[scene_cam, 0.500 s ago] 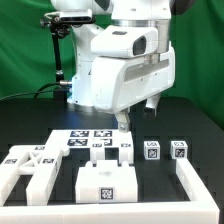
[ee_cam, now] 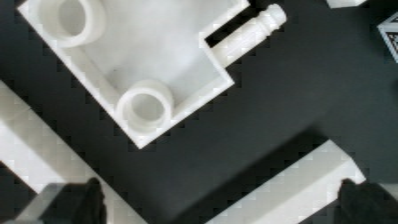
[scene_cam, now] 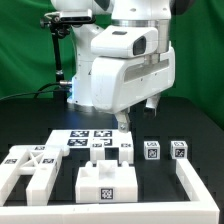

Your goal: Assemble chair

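The fingers (ee_cam: 68, 200) of the gripper (ee_cam: 210, 205) stand apart, holding nothing — at its six o'clock in the exterior view lie chair pieces (scene_cam: 90, 178) with black-and-white tags (scene_cam: 103, 192).

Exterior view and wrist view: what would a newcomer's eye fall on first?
The big glossy robot arm fills the middle of the exterior view, its gripper hanging low over the white chair parts. Two small tagged blocks stand side by side toward that view's right. In the wrist view, a white slab with two round rings dominates.

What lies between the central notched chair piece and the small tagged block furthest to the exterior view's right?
A second small tagged block, seen in the exterior view.
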